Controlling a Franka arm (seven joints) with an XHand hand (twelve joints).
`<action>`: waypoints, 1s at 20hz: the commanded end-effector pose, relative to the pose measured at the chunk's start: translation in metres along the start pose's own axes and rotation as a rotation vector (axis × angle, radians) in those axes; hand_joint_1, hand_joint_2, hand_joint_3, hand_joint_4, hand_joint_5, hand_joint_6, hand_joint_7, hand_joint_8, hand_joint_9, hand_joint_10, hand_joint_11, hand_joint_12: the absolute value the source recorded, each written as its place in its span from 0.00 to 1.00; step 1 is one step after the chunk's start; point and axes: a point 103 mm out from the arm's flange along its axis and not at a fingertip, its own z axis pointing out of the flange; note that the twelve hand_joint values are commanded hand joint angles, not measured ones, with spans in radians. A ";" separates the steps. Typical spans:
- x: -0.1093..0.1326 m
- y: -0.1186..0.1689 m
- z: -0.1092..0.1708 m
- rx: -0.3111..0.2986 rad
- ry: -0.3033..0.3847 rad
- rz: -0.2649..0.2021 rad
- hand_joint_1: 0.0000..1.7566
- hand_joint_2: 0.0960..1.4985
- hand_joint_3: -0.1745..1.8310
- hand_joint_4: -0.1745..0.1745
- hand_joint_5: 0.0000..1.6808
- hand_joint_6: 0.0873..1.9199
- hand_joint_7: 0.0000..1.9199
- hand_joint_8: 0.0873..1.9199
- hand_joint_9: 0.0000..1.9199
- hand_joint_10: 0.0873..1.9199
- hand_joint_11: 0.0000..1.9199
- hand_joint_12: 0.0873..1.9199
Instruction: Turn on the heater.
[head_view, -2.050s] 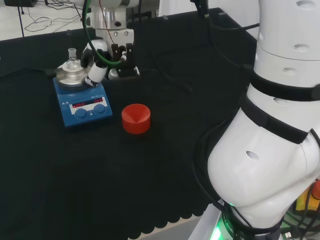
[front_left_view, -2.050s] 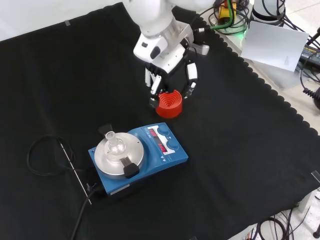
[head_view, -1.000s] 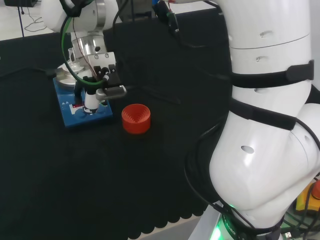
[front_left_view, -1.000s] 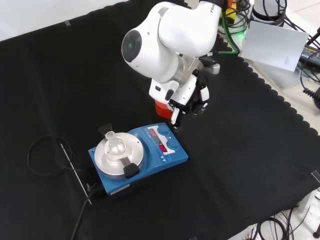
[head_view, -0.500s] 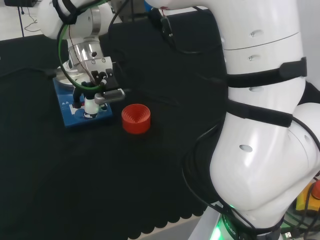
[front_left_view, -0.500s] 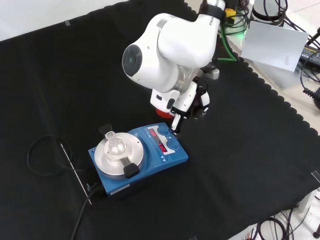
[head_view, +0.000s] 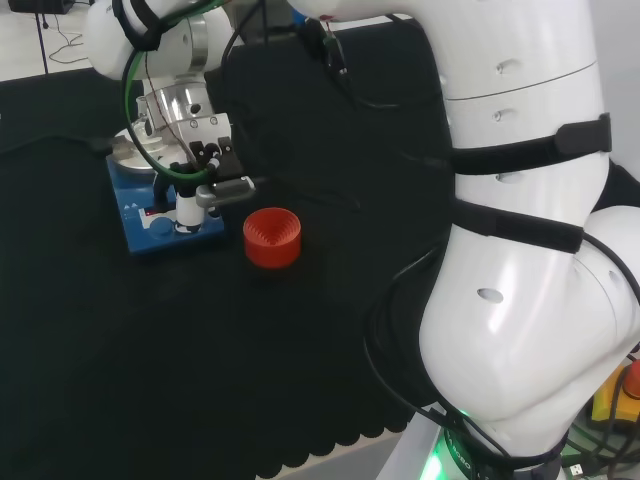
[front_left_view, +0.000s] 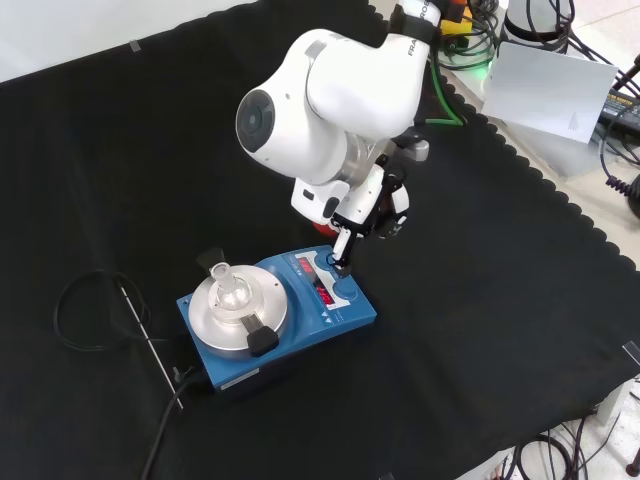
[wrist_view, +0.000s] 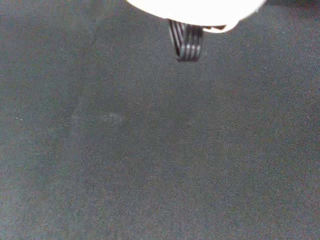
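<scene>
Where the front view looks down on the black cloth (front_left_view: 480, 330), the blue heater (front_left_view: 278, 315) is the landmark, lying a little left of the middle. Nearest to the camera, a black cable (front_left_view: 160, 440) leaves the heater's near left corner and runs off the view's lower edge, and a thin metal rod (front_left_view: 150, 345) lies just beside the heater's left side with a loop of black cable (front_left_view: 85, 310) beyond it. On the heater's round silver plate (front_left_view: 238, 308) stands a small clear glass flask (front_left_view: 229, 288), upright; what it holds cannot be told. To the right of the plate is the heater's control panel, with red lit displays (front_left_view: 318, 284) and a blue knob (front_left_view: 344, 291) at its right end.

Above that panel the hand (front_left_view: 375, 205) comes down from the big white link (front_left_view: 320, 95). One straight finger (front_left_view: 342, 248) points down at the panel, its tip at or just above the far blue knob; whether it touches cannot be told. The other fingers are bent back by the palm, and the hand holds nothing. In the head view the same finger (head_view: 186, 207) stands upright over the heater's front panel (head_view: 165, 222).

Beyond the heater, just behind the hand in the front view, a sliver of the red ribbed ring (front_left_view: 318, 226) shows; in the head view it (head_view: 272, 237) sits on the cloth just to the right of the heater, apart from it.
</scene>
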 end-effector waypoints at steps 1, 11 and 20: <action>-0.004 0.005 0.004 0.007 0.008 -0.001 0.80 0.40 0.63 0.28 0.13 0.28 0.78 0.88 0.79 0.78 0.56 0.67; 0.001 0.010 0.006 0.013 0.003 -0.006 0.79 0.40 0.63 0.28 0.13 0.27 0.78 0.88 0.79 0.77 0.56 0.67; 0.000 0.011 0.009 0.025 0.002 -0.004 0.79 0.40 0.63 0.29 0.14 0.27 0.78 0.88 0.79 0.77 0.56 0.67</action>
